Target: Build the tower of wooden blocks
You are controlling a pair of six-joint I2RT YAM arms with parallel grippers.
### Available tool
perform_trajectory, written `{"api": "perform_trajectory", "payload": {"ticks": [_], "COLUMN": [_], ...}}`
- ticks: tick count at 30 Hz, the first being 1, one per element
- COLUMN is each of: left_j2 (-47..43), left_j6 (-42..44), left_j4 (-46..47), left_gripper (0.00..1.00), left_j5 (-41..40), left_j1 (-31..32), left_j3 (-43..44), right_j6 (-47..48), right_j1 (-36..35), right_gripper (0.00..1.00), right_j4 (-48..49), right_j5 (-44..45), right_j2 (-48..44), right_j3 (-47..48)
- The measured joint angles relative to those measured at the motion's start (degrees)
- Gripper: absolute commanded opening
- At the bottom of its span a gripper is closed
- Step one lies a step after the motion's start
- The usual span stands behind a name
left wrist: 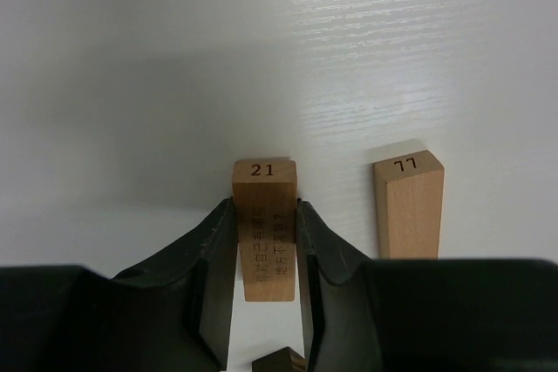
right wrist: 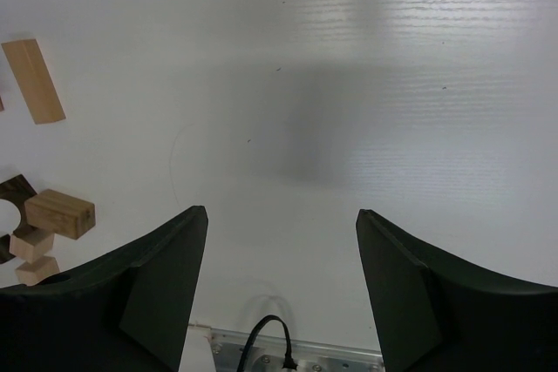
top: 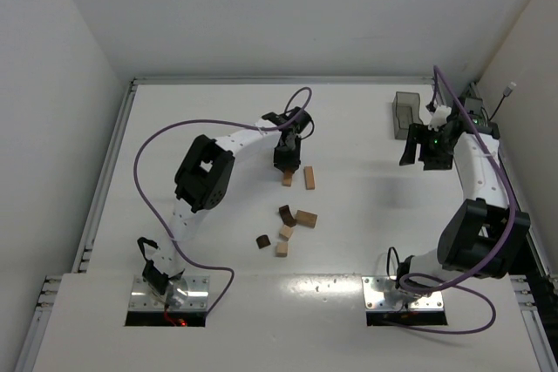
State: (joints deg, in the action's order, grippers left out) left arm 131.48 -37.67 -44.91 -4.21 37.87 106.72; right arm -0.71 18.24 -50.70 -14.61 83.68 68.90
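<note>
My left gripper [top: 286, 161] is shut on a light tan bar marked 21 [left wrist: 264, 241], which lies on the table; its fingers [left wrist: 214, 250] press both long sides. In the top view this bar [top: 287, 178] is just below the gripper. A second tan bar marked 77 [left wrist: 410, 206] lies close to its right, and also shows in the top view [top: 309, 179]. Nearer the arms lie loose blocks: a dark brown one [top: 285, 213], a tan one [top: 306, 218], a small dark one [top: 263, 240] and two light ones [top: 286, 232]. No tower is in view. My right gripper [top: 427, 152] is open and empty [right wrist: 282, 215].
A translucent grey bin [top: 404, 115] stands at the back right, beside the right gripper. The right wrist view shows a tan bar [right wrist: 33, 80] and a tan block [right wrist: 59, 213] at its left edge. The purple cable [top: 174, 132] loops over the left arm.
</note>
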Motion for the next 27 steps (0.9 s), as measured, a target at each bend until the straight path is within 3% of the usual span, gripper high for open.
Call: {"api": "perform_trajectory", "payload": {"ticks": [27], "left_j2": [-1.86], "left_j6": [-2.93], "left_j4": [3.54], "left_gripper": [0.0], "left_j5": [1.75], "left_j1": [1.05], "left_j3": [-3.85], "right_j6": [0.0], "right_j1": [0.0], "right_gripper": [0.66], "right_j4": [0.0], "right_j5": [0.04], "right_j2": [0.5], "right_j3": [0.0]}}
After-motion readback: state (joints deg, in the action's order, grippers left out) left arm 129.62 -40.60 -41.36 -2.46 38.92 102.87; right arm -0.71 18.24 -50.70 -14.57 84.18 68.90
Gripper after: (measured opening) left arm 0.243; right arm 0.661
